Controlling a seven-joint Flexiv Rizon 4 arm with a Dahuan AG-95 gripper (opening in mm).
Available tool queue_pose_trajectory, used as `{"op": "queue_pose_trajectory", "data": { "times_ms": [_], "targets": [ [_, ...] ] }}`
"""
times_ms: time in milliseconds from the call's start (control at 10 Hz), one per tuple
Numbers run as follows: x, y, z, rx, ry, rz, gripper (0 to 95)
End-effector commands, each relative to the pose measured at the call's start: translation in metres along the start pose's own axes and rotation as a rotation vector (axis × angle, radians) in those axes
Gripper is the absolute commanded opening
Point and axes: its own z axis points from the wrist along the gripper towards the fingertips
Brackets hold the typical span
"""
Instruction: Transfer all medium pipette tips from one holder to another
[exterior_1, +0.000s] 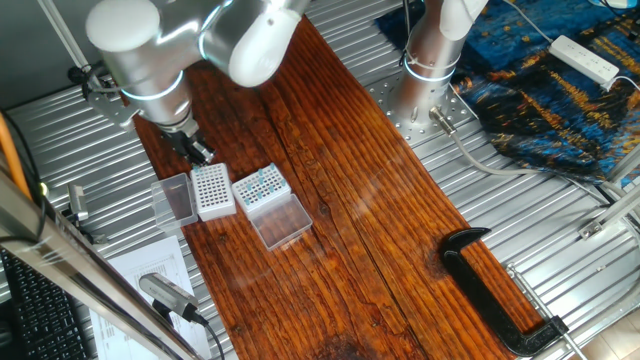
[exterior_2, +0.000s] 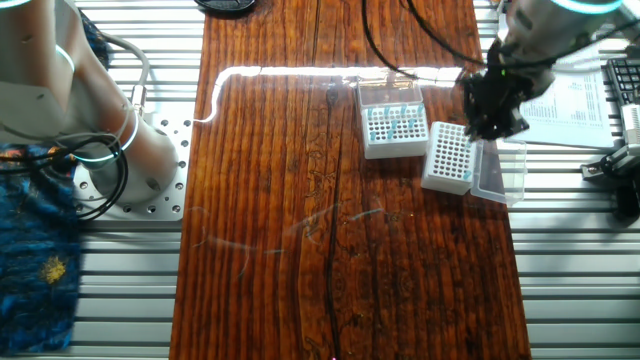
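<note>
We cannot tell whether the gripper (exterior_2: 497, 118) is holding anything; its dark fingertips blur together. The medium pipette tips (exterior_1: 259, 185) are too small for us to count. The black clamp (exterior_1: 500, 300) at five o'clock is cut off by the frame's bottom edge.

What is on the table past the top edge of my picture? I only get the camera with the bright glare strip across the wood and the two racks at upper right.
Observer: A black clamp sits at the edge of the table there.
Operator: Anything by the printed sheets that I miss?
Observer: A grey handheld tool lies on the sheets.
Operator: And on the blue cloth?
Observer: A white power strip lies on the cloth.
</note>
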Motion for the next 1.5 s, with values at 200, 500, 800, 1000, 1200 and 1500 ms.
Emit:
{"op": "queue_pose_trajectory", "data": {
  "times_ms": [200, 500, 800, 1000, 1200, 1500],
  "targets": [
    [0.023, 0.010, -0.001, -0.032, -0.002, 0.011, 0.0],
    [0.041, 0.031, 0.009, -0.031, -0.008, 0.028, 0.0],
    [0.037, 0.054, 0.018, -0.030, -0.007, 0.064, 0.0],
    [0.038, 0.057, 0.022, -0.032, -0.003, 0.062, 0.0],
    [0.043, 0.060, 0.027, -0.034, -0.001, 0.058, 0.0],
    [0.050, 0.066, 0.031, -0.034, -0.003, 0.061, 0.0]
  ]
}}
